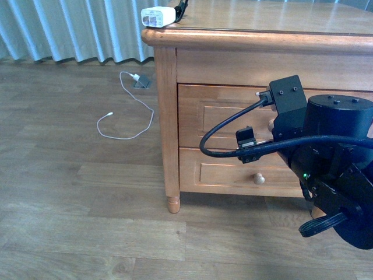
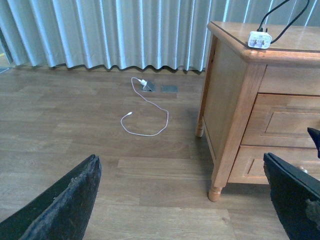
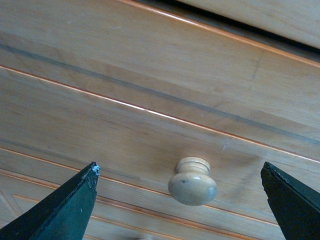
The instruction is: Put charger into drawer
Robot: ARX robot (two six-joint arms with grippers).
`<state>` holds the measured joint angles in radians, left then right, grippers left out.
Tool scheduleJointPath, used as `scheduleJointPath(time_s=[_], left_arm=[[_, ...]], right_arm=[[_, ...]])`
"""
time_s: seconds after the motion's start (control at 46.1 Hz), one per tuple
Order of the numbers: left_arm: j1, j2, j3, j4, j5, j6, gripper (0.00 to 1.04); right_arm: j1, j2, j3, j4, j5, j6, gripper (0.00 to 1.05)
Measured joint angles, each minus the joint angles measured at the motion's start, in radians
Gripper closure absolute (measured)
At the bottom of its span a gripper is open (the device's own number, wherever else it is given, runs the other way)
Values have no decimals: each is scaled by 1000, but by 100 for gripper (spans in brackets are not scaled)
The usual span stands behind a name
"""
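Right gripper [image 3: 179,169] held spread before round pale knob [image 3: 192,183] of upper light-brown wooden drawer [image 3: 150,75]; closed short, knob may be missed.

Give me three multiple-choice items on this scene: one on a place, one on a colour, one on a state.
1. Where is the charger?
A in the drawer
B on the nightstand, at a corner of its top
C on a chair

2. What colour is the cable on the floor?
A black
B white
C red

3. How is the right hand?
A shut on the charger
B shut on the knob
C open, facing the drawer's knob

Key:
1 B: the front view shows it at the edge of the nightstand's top.
2 B: it shows white against the brown floor.
3 C: in the right wrist view the fingers stand wide apart, one on either side of the knob.
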<state>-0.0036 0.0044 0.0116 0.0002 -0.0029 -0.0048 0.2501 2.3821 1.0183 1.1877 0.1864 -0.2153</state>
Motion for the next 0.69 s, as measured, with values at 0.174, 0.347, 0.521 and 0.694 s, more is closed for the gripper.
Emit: scheduleJointPath(time_s=[0.174, 0.347, 0.521, 0.694], left_arm=[[0, 0, 0, 0, 0, 0, 6], [0, 0, 0, 0, 0, 0, 6], [0, 0, 0, 0, 0, 0, 6], [0, 0, 0, 0, 0, 0, 6]], right_arm=[[-1, 5, 13, 1, 20, 3, 8], [-3, 23, 20, 5, 34, -12, 8], [-3, 40, 26, 14, 48, -24, 8], [-3, 40, 26, 21, 52, -24, 8]])
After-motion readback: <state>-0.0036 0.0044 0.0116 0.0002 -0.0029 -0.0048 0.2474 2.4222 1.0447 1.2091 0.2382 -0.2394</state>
